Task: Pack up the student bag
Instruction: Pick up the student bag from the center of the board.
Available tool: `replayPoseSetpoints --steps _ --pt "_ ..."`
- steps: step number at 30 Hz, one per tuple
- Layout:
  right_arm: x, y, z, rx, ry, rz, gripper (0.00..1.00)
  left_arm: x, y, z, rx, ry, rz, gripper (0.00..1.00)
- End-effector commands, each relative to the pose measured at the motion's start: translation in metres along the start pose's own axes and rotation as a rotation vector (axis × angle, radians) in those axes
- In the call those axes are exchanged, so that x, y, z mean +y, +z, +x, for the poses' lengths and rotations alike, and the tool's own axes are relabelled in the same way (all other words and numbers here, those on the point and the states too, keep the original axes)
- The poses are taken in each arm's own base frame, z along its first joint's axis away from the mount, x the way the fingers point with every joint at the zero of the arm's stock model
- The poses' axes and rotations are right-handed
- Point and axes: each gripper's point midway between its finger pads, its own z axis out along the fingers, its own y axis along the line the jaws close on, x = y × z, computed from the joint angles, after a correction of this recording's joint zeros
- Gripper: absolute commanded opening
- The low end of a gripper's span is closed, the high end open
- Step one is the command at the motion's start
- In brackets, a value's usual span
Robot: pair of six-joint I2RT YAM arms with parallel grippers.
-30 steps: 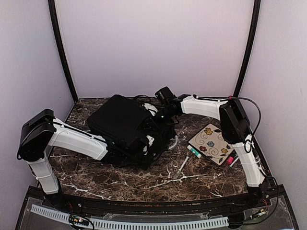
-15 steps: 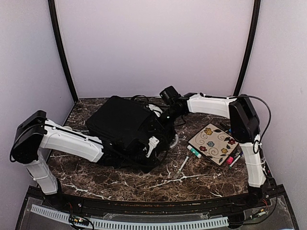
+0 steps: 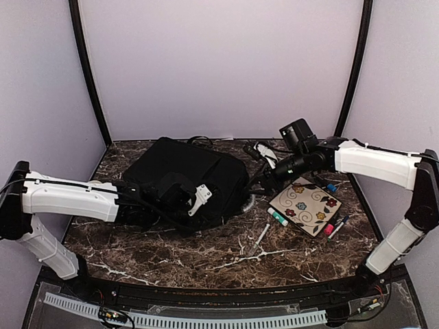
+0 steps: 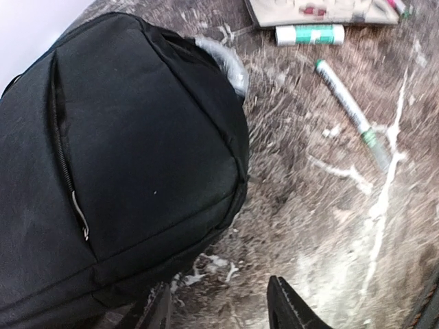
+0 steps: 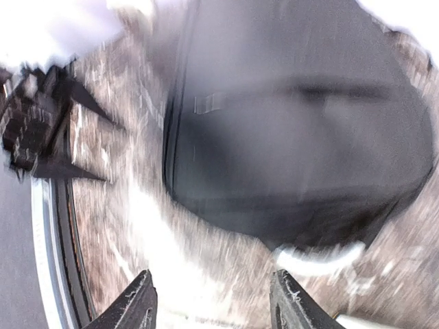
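Observation:
The student bag (image 3: pixel 182 171) is a big black backpack lying flat at the table's middle left, with its front zipper (image 4: pixel 68 185) shut. My left gripper (image 3: pixel 204 200) hovers over the bag's near right end. In the left wrist view this gripper (image 4: pixel 223 312) is open, with only marble between its fingers. My right gripper (image 3: pixel 263 179) hangs just right of the bag. It too is open and empty (image 5: pixel 212 305), and the blurred bag (image 5: pixel 295 151) lies ahead of it.
A floral notebook (image 3: pixel 306 204) lies right of the bag, with markers around it: a green-capped one (image 3: pixel 278 217), a thin white one (image 3: pixel 262 236), a pink one (image 3: pixel 329 229) and a blue one (image 3: pixel 331 186). A pale ring-shaped thing (image 3: pixel 247 202) pokes out from under the bag's right edge.
My left gripper has opened, let go of the bag and drawn back to the left. My right arm has swung away from the bag to the right. The bag has settled flatter.

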Motion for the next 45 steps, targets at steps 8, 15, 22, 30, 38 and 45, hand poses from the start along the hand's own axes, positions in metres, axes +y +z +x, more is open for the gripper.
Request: replayPoseSetpoints --steps 8,15,22,30,38,45 --pt "0.018 0.006 0.073 0.060 0.023 -0.050 0.57 0.012 0.046 -0.023 0.098 0.394 -0.132 0.53" --pt "0.018 0.007 0.073 0.040 0.022 -0.056 0.57 0.012 0.069 -0.029 0.132 0.502 -0.163 0.51" --pt "0.005 0.002 0.070 0.030 0.007 0.042 0.50 0.040 0.078 -0.035 0.141 0.428 -0.176 0.21" --pt "-0.009 0.008 0.051 0.002 -0.039 0.138 0.46 0.037 0.072 -0.086 -0.091 0.156 -0.007 0.00" --pt "-0.015 0.046 0.056 0.051 0.020 0.081 0.45 0.035 0.077 -0.109 -0.204 -0.018 0.052 0.00" --pt "-0.026 0.075 0.049 0.047 0.058 0.070 0.45 0.034 0.075 -0.118 -0.281 -0.155 0.113 0.00"
